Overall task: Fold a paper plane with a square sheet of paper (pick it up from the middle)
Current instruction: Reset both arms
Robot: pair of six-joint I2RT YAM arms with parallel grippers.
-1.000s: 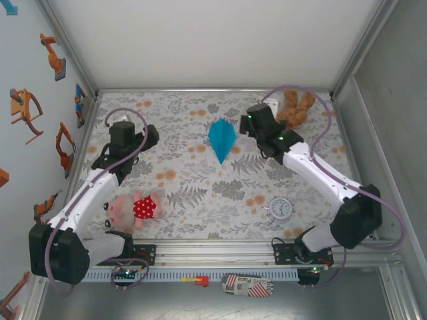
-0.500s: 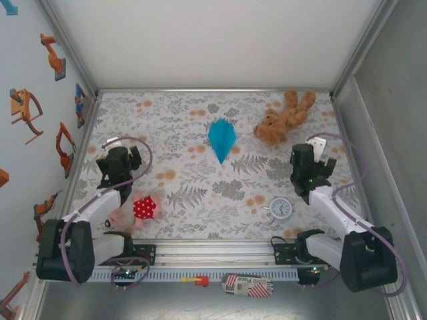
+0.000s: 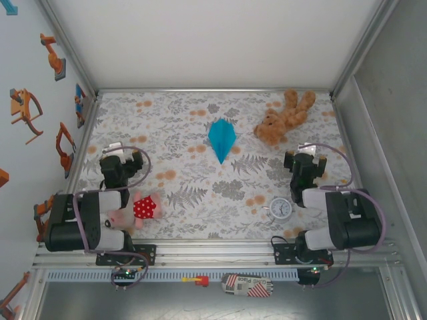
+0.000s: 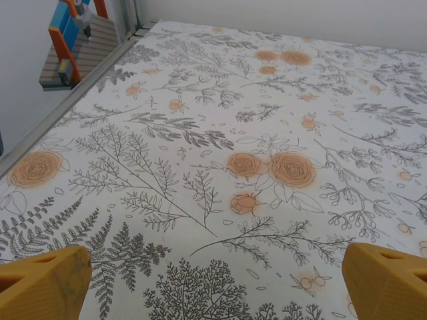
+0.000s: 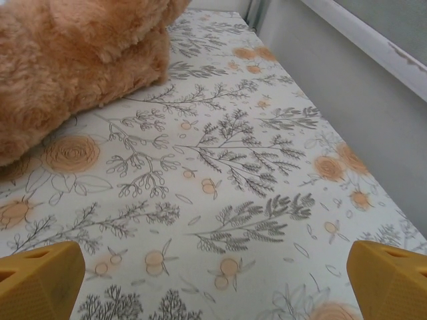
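Finding paper plane flat on floral table, far middle, point toward near edge, centre crease visible; well apart from both arms. Close to left base, left gripper with jaws spread wide, nothing between; yellow fingertips over bare cloth. Close to right base, right gripper likewise wide, holding nothing. Far right, beside plane, brown teddy bear. Near right base, white clock; beside left arm, pink plush toy.
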